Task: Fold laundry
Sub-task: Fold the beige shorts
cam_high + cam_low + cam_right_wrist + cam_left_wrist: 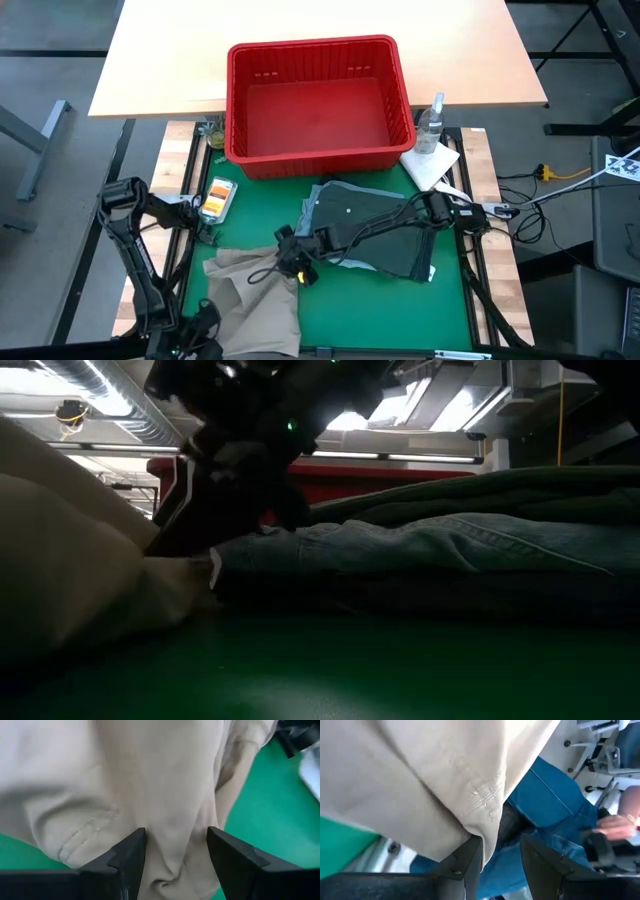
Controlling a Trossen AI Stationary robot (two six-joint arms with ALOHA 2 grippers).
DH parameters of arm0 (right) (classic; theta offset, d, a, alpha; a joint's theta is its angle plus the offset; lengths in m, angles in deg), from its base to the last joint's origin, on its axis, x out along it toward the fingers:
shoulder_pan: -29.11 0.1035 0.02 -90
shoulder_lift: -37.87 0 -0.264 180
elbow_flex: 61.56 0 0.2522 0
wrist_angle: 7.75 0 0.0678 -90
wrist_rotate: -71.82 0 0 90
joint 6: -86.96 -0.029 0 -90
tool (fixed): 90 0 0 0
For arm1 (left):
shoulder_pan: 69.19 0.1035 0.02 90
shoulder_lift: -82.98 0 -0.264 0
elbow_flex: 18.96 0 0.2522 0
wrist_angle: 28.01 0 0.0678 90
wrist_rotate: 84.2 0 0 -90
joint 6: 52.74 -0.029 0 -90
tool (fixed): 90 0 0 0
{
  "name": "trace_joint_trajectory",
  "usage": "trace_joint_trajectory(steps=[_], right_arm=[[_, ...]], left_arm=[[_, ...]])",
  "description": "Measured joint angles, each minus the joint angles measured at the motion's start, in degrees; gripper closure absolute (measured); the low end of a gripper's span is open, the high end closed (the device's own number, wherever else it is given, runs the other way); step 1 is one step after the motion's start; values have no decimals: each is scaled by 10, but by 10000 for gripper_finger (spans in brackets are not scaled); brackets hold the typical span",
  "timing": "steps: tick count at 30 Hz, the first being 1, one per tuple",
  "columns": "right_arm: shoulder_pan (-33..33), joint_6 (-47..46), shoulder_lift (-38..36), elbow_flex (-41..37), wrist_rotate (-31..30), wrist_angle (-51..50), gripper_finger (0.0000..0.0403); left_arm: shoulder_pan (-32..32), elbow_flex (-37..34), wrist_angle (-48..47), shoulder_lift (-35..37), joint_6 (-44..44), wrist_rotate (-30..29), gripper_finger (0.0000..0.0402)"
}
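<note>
1. Holds left arm (pixel 135 250) folded at the near left corner, wrist low by the near edge.
2. Shows left gripper (pixel 502 865) with fingers (pixel 470 865) apart.
3. Stretches right arm (pixel 400 215) low from the right side toward the middle.
4. Points right gripper (pixel 176 855) downward, fingers spread wide.

Khaki piece (pixel 255 300) left of stacked garments (pixel 375 235), basket (pixel 318 105) behind
</note>
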Motion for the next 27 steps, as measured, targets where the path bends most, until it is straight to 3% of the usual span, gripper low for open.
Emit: trace_joint_trajectory(steps=[9, 18, 27], right_arm=[[0, 44, -47, 0, 0, -4, 191], [13, 65, -68, 0, 31, -4, 191], [57, 156, -69, 0, 62, -19, 191]], left_arm=[[20, 0, -21, 3, -26, 2, 273], [-6, 0, -63, 7, 62, 52, 273], [-9, 0, -94, 46, 7, -10, 273]])
